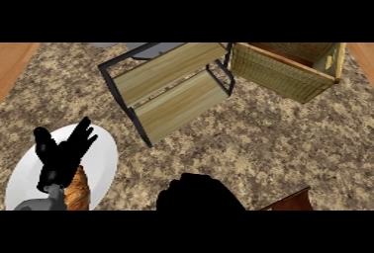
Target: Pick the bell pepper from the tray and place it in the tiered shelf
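Speckled brown stone makes up the tabletop [241, 143], with a strip of plain wood along its left and right edges. No writing, brand or label can be read on anything.

At the upper middle stands the tiered shelf [169, 86], a black metal frame with two pale wooden boards, set at a slant; both boards are bare. Just beside it to the right, nearly touching its frame, is a woven basket [281, 74] with a wooden rim, tilted so that its inside is mostly hidden; what it holds cannot be told.

At the lower left lies a white oval plate [102, 153]. On it, at the bottom edge, sits an orange-brown thing [77, 190], partly hidden by the forearm; it cannot be made out as a bell pepper. The left hand [62, 155] hangs over this plate with its fingers straight and spread, holding nothing.

At the bottom middle the right hand [196, 193] shows as a dark rounded mass; whether its fingers are curled round anything cannot be told. Near it to the right, a dark reddish-brown corner [292, 200] juts up from the lower edge.
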Robot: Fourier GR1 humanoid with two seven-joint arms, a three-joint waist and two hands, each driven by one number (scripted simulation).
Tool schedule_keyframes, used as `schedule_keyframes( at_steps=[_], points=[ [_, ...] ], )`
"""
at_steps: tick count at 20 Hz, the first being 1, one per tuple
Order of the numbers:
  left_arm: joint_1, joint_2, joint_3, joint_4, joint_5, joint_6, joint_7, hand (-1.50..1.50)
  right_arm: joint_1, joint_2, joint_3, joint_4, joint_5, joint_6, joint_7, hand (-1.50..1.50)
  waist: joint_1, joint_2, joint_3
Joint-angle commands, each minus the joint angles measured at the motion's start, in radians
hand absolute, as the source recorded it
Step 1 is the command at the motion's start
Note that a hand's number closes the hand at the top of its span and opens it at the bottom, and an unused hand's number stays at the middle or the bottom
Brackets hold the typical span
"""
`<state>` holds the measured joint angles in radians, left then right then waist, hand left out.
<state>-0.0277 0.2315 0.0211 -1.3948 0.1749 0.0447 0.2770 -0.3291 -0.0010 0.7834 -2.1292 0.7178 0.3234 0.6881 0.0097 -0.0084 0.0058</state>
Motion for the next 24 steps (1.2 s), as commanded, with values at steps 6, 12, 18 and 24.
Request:
schedule_keyframes(
  at_steps=[6, 12, 18, 24],
  points=[
    [0.015, -0.004, -0.016, -0.032, -0.014, 0.001, 0.055, 0.0, -0.422, 0.001, -0.305, -0.135, -0.279, 0.103, 0.381, 1.5, 0.002, 0.004, -0.008],
    [-0.028, -0.003, 0.013, 0.04, -0.006, -0.018, 0.019, 0.0, -0.658, 0.001, -0.565, 0.059, -0.392, 0.092, 0.391, 1.5, -0.006, 0.007, -0.007],
    [-0.03, -0.014, 0.014, 0.057, -0.006, -0.029, 0.001, 0.0, -0.925, -0.047, -0.763, 0.388, -0.405, 0.085, 0.294, 1.5, 0.004, 0.011, -0.008],
    [0.032, -0.013, 0.021, 0.025, -0.002, -0.053, -0.029, 0.0, -1.002, -0.109, -0.813, 0.628, -0.403, 0.091, 0.11, 1.5, 0.011, 0.011, -0.007]
  ],
)
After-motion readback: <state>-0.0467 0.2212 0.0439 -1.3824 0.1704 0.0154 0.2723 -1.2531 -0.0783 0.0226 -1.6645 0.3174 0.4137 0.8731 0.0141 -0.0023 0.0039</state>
